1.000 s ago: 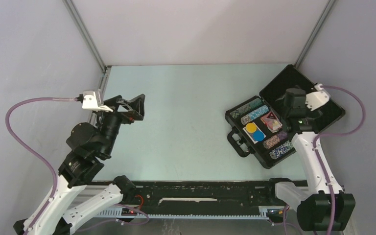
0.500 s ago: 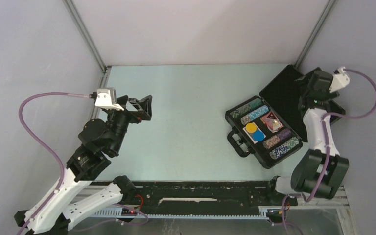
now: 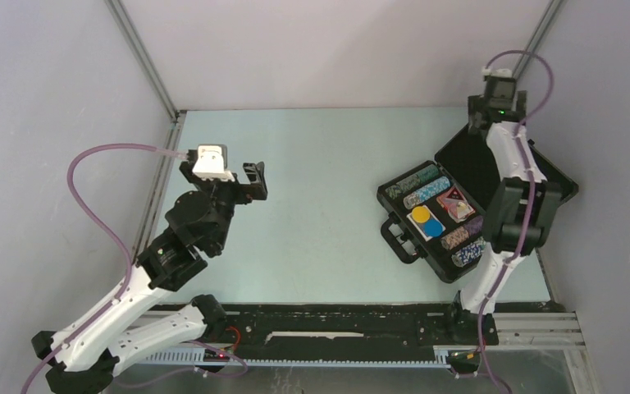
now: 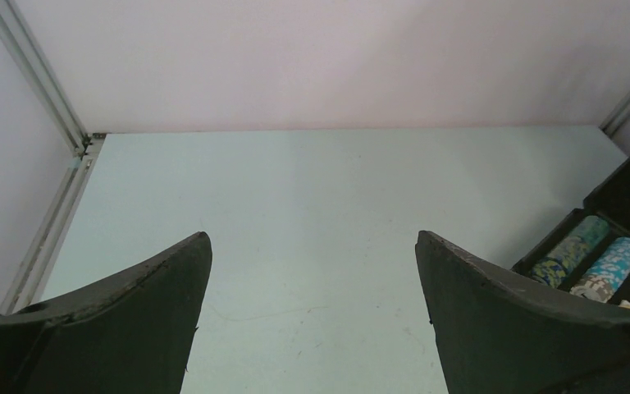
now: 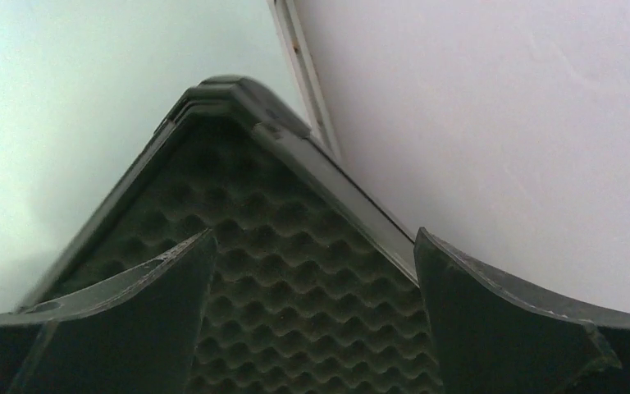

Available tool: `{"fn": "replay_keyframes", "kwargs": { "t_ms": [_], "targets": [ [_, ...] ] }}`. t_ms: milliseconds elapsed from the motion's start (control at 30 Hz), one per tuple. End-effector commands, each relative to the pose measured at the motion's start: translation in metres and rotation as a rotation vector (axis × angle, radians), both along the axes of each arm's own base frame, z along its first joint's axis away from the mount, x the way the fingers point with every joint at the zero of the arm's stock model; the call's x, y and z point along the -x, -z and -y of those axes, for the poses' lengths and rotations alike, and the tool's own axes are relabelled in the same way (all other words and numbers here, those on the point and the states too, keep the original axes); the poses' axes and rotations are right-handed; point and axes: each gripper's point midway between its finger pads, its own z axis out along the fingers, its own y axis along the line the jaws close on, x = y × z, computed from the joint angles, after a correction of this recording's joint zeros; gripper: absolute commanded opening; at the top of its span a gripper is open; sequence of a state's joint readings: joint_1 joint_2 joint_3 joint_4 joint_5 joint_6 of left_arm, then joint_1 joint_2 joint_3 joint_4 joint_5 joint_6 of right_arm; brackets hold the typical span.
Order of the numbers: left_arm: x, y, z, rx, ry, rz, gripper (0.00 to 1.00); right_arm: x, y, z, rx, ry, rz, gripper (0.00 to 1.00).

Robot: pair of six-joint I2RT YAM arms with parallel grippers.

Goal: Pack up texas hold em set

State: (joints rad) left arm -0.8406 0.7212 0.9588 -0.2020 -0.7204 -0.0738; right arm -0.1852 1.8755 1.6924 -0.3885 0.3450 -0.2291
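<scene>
The texas hold em set's black case (image 3: 447,268) lies open at the table's right. Its tray holds rows of coloured chips (image 3: 421,187), a yellow disc (image 3: 418,215), a blue disc (image 3: 433,227) and a red triangular marker (image 3: 453,195). The foam-lined lid (image 3: 467,160) lies back towards the right wall. My right gripper (image 5: 312,238) is open above the lid's foam (image 5: 295,271), near its far corner (image 5: 230,90), holding nothing. My left gripper (image 3: 254,180) hangs open and empty over the table's left part. In the left wrist view the chips (image 4: 595,254) show at the right edge.
The case's handle (image 3: 394,238) points towards the table's middle. Grey walls enclose the table on the left, back and right, with metal corner posts (image 3: 143,61). The right wall (image 5: 500,123) stands close beside the lid. A black rail (image 3: 336,324) runs along the near edge.
My right arm has swung from over the tray back to the lid's far corner. My left arm has drifted to the right, its gripper still open.
</scene>
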Motion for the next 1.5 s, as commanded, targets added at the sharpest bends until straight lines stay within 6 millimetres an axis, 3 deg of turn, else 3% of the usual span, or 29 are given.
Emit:
{"fn": "replay_keyframes", "kwargs": {
  "t_ms": [0,133,233,467,633,833,1033,1233,1467],
  "targets": [
    [-0.005,-0.001,-0.007,-0.017,-0.061,0.024,1.0,0.015,-0.01,0.028,0.349,0.024,-0.26,0.98],
    [-0.007,0.002,-0.003,-0.025,-0.054,0.015,1.0,0.011,-0.02,0.028,0.45,0.009,-0.289,0.92],
    [-0.008,0.003,-0.002,-0.026,-0.052,0.011,1.0,0.008,-0.023,0.031,0.479,-0.021,-0.3,0.8],
    [-0.009,0.004,0.001,-0.029,-0.045,0.008,1.0,0.005,-0.019,0.046,0.488,-0.022,-0.321,0.77],
    [-0.01,0.007,0.001,-0.038,-0.05,0.002,1.0,0.004,-0.012,0.051,0.47,-0.03,-0.332,0.58],
    [-0.011,0.007,0.002,-0.04,-0.047,0.002,1.0,0.008,-0.008,0.057,0.441,-0.021,-0.307,0.55],
    [-0.011,0.007,0.001,-0.04,-0.052,0.002,1.0,0.007,0.011,0.058,0.433,-0.023,-0.332,0.52],
    [-0.011,0.007,0.001,-0.043,-0.052,0.003,1.0,0.008,0.017,0.042,0.377,-0.074,-0.341,0.2],
    [-0.009,0.004,-0.001,-0.033,-0.053,0.01,1.0,0.02,0.008,0.013,0.402,-0.096,-0.307,0.11]
  ]
}}
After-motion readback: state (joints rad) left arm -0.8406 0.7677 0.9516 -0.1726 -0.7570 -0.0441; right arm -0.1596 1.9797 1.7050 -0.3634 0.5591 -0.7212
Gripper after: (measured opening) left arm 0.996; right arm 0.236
